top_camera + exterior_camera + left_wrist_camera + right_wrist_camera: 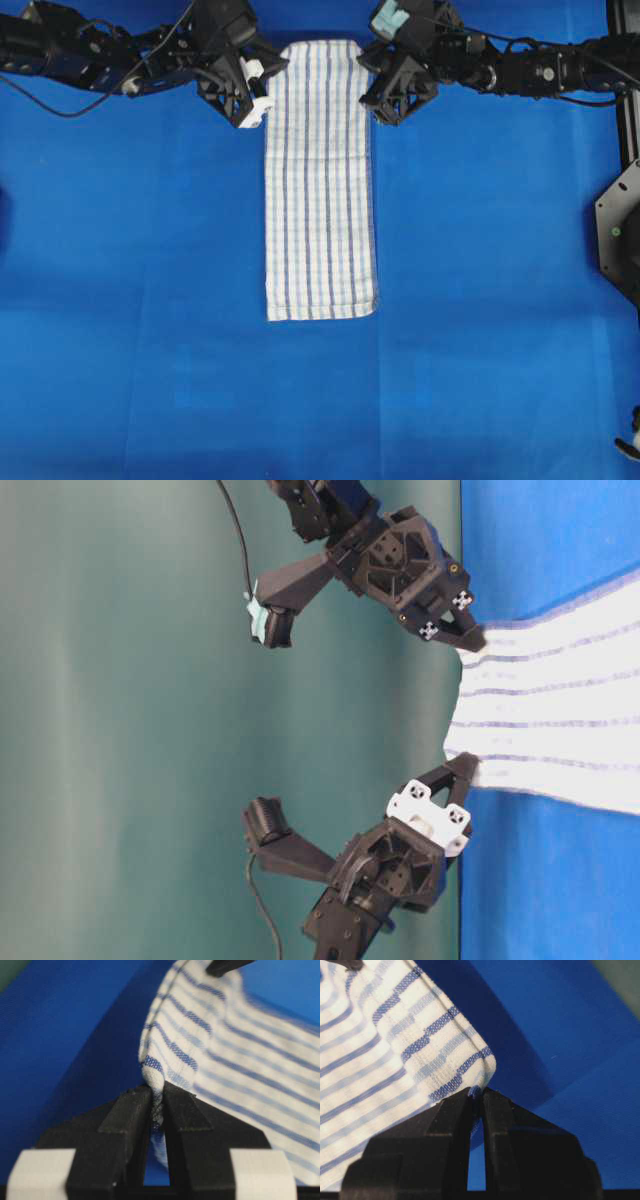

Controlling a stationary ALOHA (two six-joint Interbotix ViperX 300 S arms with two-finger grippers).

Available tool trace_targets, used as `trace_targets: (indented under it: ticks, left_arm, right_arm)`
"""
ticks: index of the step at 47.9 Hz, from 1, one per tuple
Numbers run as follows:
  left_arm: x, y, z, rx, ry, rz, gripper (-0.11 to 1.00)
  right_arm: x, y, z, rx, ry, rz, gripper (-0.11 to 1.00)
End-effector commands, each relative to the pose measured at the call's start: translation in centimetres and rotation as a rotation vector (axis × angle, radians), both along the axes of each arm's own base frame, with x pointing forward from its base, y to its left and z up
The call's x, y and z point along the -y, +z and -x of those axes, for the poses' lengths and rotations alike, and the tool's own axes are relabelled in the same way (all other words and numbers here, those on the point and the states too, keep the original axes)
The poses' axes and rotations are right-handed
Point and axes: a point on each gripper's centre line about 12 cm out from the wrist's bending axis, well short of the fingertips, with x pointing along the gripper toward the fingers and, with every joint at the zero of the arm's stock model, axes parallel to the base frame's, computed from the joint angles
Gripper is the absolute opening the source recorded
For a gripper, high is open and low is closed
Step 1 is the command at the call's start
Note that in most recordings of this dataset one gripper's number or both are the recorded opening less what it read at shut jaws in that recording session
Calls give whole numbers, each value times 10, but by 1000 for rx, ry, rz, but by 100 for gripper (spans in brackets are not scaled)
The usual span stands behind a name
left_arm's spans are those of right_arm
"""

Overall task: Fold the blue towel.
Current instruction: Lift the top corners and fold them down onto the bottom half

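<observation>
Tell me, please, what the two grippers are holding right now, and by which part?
Both hold the blue-striped white towel by its far corners: left gripper pinches one corner, right gripper the other.

A plain solid-blue fabric table covering (150,300) spans the whole overhead view, faint creases toward six o'clock. A flat grey-green backdrop (130,730) fills the table-level view's nine-o'clock side.

Overhead view looks straight down, wide. Table-level view: side-on, rotated, nearer. Wrist views: close behind jaws. All share blue-striped white towel (320,180) end; blue covering (150,350) throughout.
</observation>
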Motion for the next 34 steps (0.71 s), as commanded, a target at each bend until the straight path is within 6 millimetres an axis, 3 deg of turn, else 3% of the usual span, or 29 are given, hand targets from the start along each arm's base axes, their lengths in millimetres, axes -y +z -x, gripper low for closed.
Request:
trace_targets:
  ticks: [1, 12, 34]
  left_arm:
    - [15, 21, -5, 48, -39, -20, 5]
    - [60, 19, -3, 40, -123, 14, 5]
    - [162, 14, -9, 56, -309, 134, 5]
  right_arm:
    - [-12, 18, -2, 47, 16, 12, 7]
    - [-50, 22, 3, 78, 54, -4, 7]
    - [-154, 14, 12, 143, 169, -80, 7]
